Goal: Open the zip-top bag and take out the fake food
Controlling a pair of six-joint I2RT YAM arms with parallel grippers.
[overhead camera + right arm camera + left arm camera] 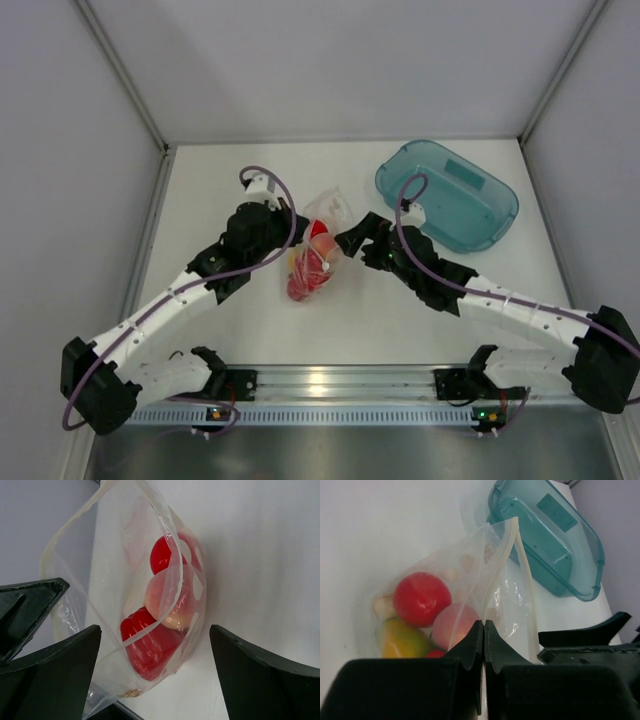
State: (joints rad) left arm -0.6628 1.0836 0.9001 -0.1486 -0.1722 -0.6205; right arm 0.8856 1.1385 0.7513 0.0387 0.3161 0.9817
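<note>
**Now: left pinches bag, right spread wide beside it**

Roughly mid-worktop (220, 330), a little nearer the far edge than the near one, lies the bag (318, 250). The food (308, 272) is all inside it, piled at the end facing the near edge: red pieces, a pinkish peach and a yellow one.

At the bag's far-left side, the left gripper (484, 625) has its fingers pressed together on the clear film. Nothing but the plastic sits between the tips. From that pinch the pale zip strip rises to a peak. The red and peach pieces lie just beyond and left of the tips, behind the film.

On the bag's right stands the right gripper (155, 630), fingers spread wide and holding nothing. From its own camera the bag fills the view through the gap, from one finger almost to the other. Whether any tip touches the film I cannot tell.

Toward the far right corner sits a teal tub (447, 195), apart from the bag.
</note>
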